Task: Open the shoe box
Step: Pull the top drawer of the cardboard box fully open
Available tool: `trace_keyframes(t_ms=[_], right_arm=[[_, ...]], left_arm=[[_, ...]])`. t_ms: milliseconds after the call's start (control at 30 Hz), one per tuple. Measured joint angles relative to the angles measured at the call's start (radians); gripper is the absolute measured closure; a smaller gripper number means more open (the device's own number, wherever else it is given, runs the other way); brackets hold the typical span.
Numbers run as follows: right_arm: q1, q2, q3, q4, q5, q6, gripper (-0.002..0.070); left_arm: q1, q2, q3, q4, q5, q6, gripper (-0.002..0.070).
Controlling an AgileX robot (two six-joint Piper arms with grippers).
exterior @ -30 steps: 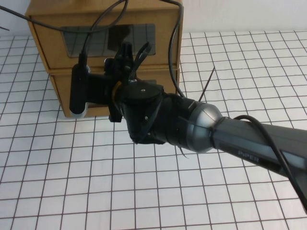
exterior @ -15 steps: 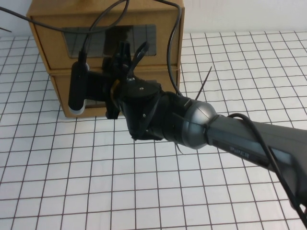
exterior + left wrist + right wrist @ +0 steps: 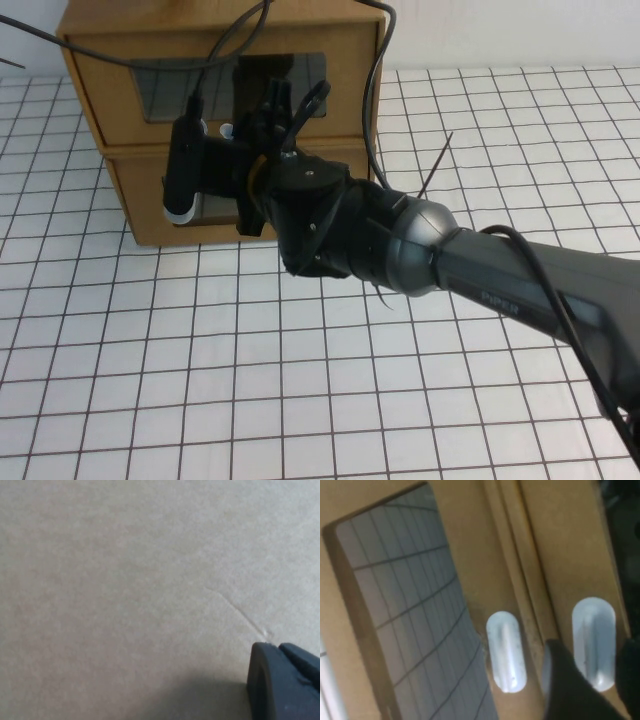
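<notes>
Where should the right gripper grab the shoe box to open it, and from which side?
Likely the raised white pull tab on the shoe box front, approached head-on. The right gripper straddles it, open; the left gripper is near cardboard.

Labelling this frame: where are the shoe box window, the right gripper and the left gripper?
shoe box window (image 3: pixel 405 610), right wrist view, middle of the pane.
right gripper (image 3: pixel 592 655), right wrist view, gap between its open jaws, over a white handle (image 3: pixel 592 622).
left gripper (image 3: pixel 285 685), left wrist view, its dark tip near a beige surface (image 3: pixel 125 580).

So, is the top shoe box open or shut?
Shut: the top shoe box front lies flush. Right end effector straddles a white handle; left end effector faces plain cardboard.
</notes>
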Motion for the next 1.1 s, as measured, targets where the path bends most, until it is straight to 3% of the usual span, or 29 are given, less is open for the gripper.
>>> trace_keyframes(t_ms=[1100], right_arm=[[0.045, 0.007, -0.007, -0.005, 0.086, 0.000, 0.0493]], left_arm=[[0.000, 0.002, 0.000, -0.004, 0.000, 0.002, 0.0677]])
